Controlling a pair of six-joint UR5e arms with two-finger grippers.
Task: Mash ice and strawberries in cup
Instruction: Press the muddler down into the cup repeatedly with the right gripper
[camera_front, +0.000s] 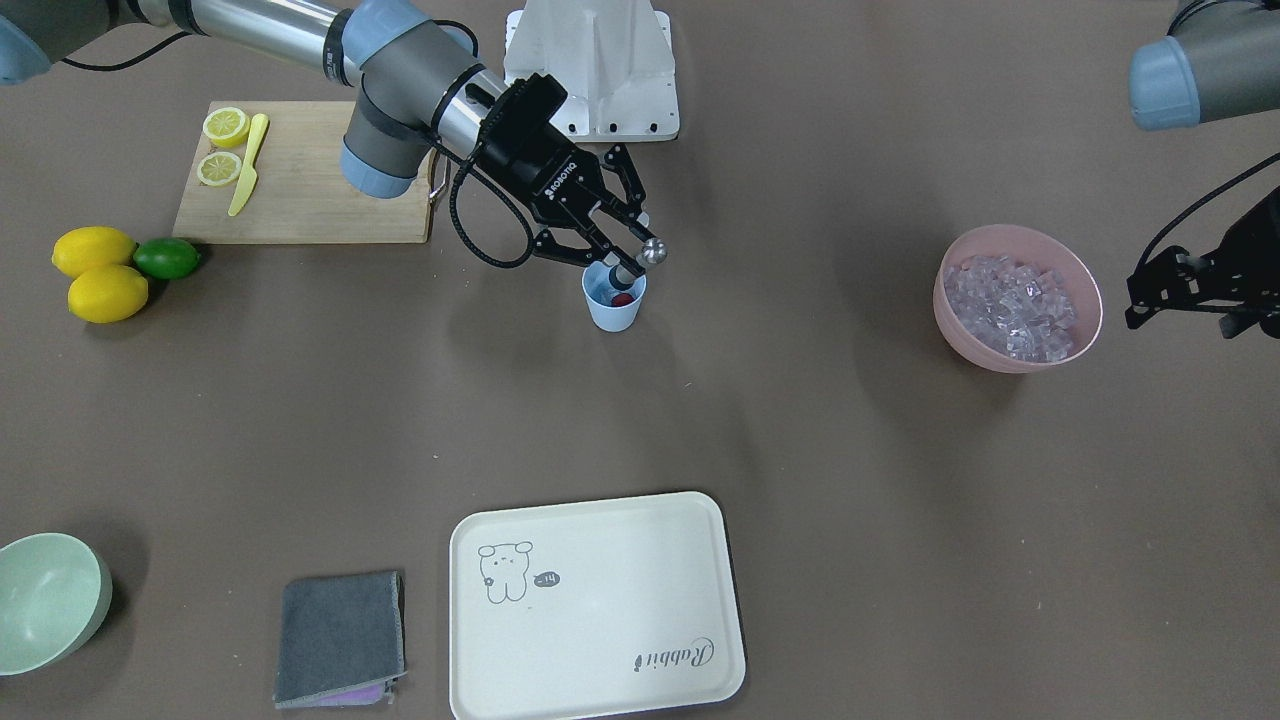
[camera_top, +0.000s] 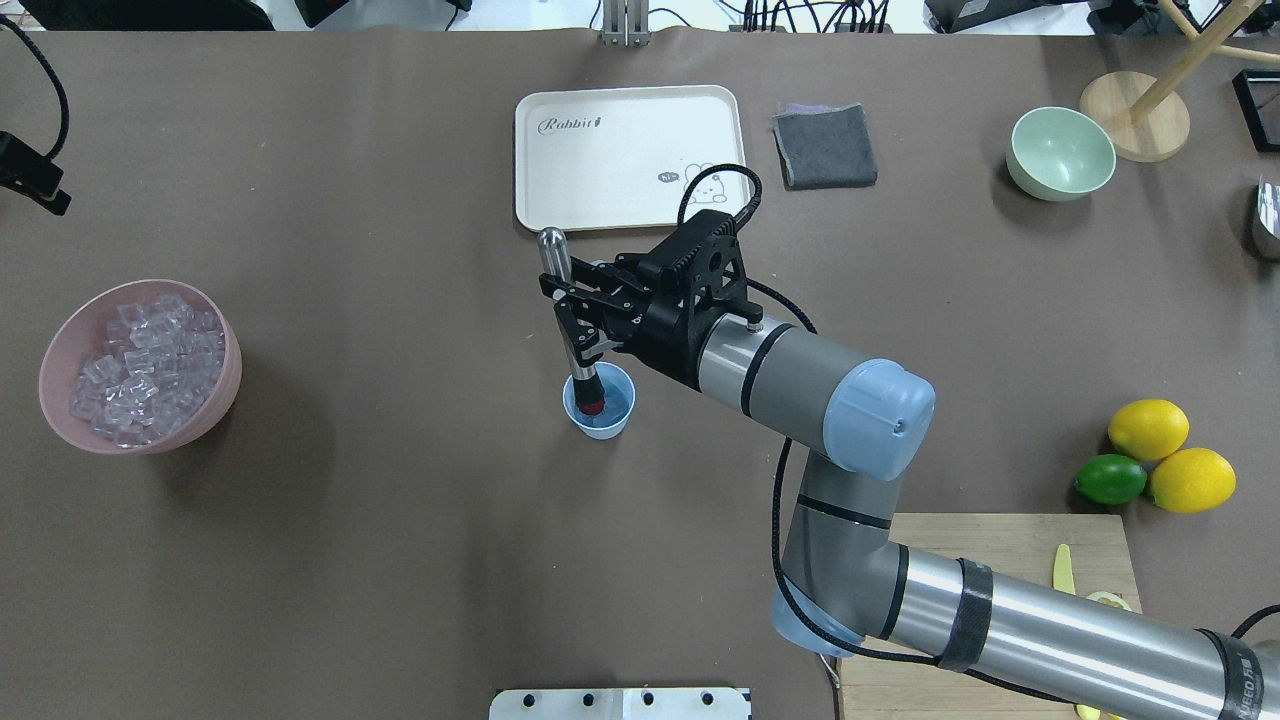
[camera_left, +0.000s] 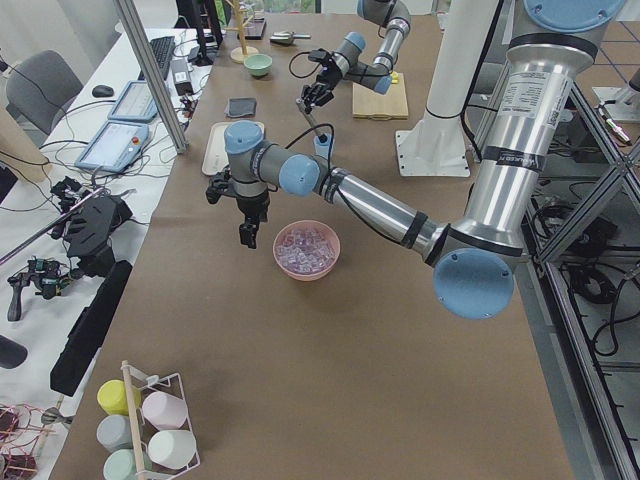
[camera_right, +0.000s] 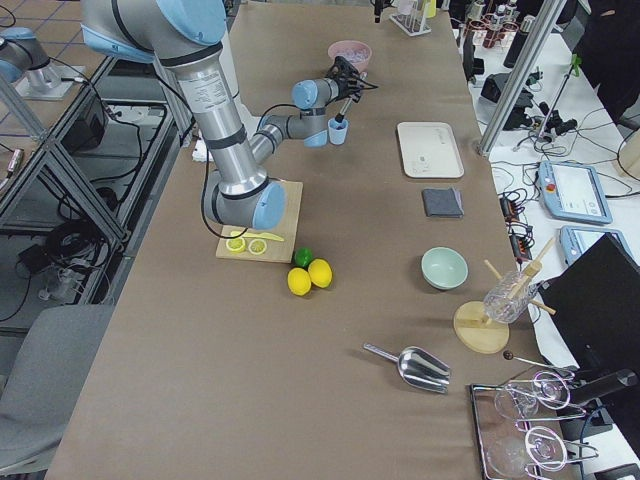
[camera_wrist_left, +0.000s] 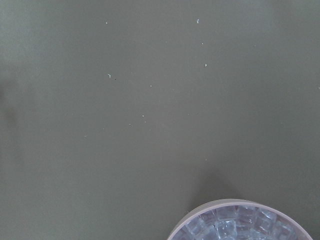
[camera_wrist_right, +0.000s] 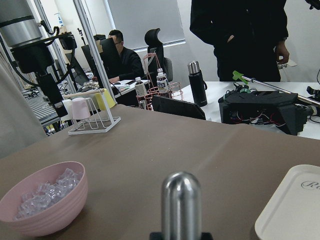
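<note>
"What did the bench look like from your end?"

"I saw a plain brown table in a lab. Work desks ran along one side, and two people were beyond its end in the right wrist view."

"Counts?"

"I counted one light blue cup near mid-table with one strawberry down inside it. One pink bowl was heaped with ice, well apart from the cup. There were two whole lemons touching one lime. Two lemon halves and one yellow knife lay on one wooden board. I also had one tray, one grey cloth and one green bowl."

"And the grippers?"

"The right gripper was clamped on a metal muddler, fingers pressed to its shaft. The rod was tilted, with its lower end in the cup at the strawberry. The left gripper hung just beside the pink bowl. Its fingers were wide open."
</note>
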